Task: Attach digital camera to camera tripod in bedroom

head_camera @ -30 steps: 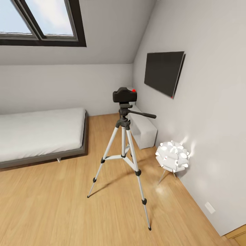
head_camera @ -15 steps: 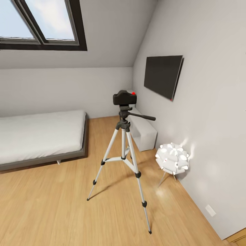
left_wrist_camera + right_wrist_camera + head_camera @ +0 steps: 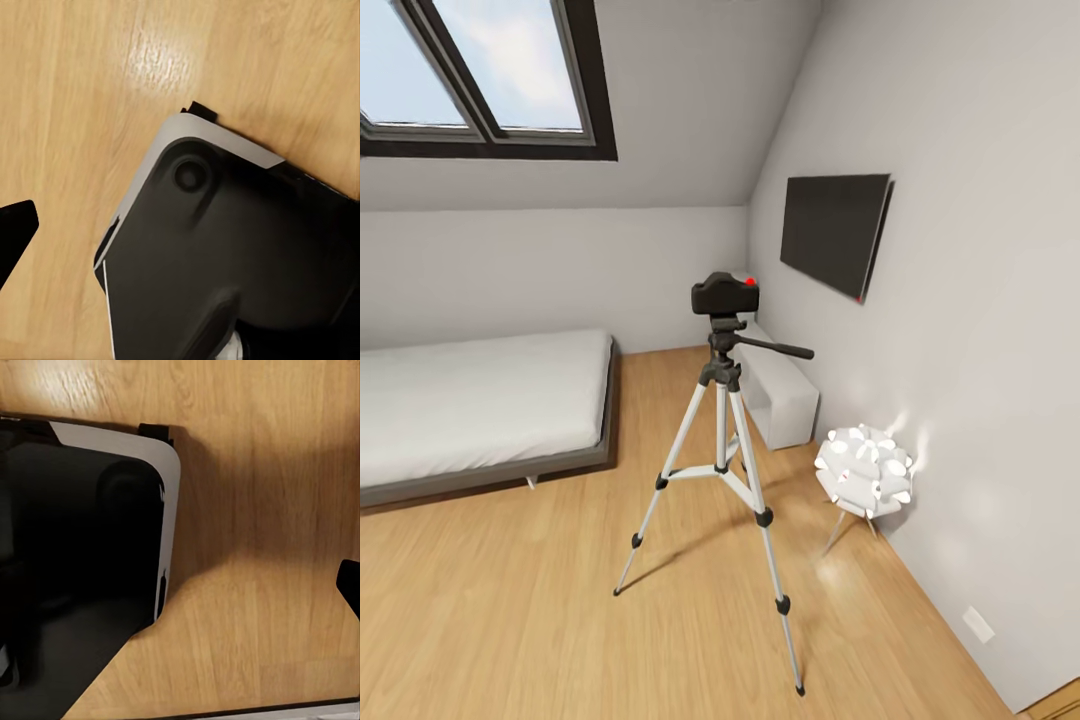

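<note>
Everything in the head view is sliding slightly downward and shrinking compared with a second ago, so the head camera is tilting up or backing off; nothing in the room itself is moving. The digital camera (image 3: 726,295) is sitting on the head of the camera tripod (image 3: 721,470), at the centre of the head view, red dot on top, pan handle pointing toward 3 o'clock. By my reading the attachment is already looking done.

The tripod is standing on the wood floor (image 3: 510,620), with the bed (image 3: 470,400) at 9 o'clock, a grey bench (image 3: 785,395) just behind it, and a white lamp (image 3: 865,468) at 4 o'clock.

Both wrist views are facing the floor and the robot's dark base (image 3: 240,255); whether either arm's jaws are open or closed I cannot tell.

The risk lies in driving: the base could be clipping a splayed leg and toppling the tripod.
</note>
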{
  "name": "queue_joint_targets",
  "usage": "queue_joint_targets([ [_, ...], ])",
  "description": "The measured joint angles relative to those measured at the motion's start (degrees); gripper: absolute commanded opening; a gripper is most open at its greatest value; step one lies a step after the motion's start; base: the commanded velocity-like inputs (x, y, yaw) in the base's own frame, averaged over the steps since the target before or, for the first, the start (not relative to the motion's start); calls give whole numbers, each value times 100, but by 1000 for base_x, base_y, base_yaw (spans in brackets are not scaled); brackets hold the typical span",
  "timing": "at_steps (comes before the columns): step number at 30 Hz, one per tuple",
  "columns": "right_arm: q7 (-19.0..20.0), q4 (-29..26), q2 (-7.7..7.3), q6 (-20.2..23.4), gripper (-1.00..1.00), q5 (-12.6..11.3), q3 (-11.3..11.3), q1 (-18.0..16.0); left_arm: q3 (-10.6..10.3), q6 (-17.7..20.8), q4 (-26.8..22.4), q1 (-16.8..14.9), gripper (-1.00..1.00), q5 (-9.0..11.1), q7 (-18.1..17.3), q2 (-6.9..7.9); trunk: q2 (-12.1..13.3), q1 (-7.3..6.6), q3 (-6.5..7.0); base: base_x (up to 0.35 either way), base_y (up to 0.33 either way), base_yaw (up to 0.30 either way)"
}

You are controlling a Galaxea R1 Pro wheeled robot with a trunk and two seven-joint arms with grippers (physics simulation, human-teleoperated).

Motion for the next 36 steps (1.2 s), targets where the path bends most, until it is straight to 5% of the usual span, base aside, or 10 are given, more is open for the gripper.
queue_joint_targets([
  [9, 0, -1, 3, -14, 100, 0, 0, 0, -5, -3, -2, 0, 100, 292, -5, 8, 0, 0, 83, 0, 0, 0],
  [36, 0, 1, 13, -21, 100, 0, 0, 0, -14, -5, -9, 0, 100, 313, -34, 0, 1, 0, 332, 0, 0, 0],
])
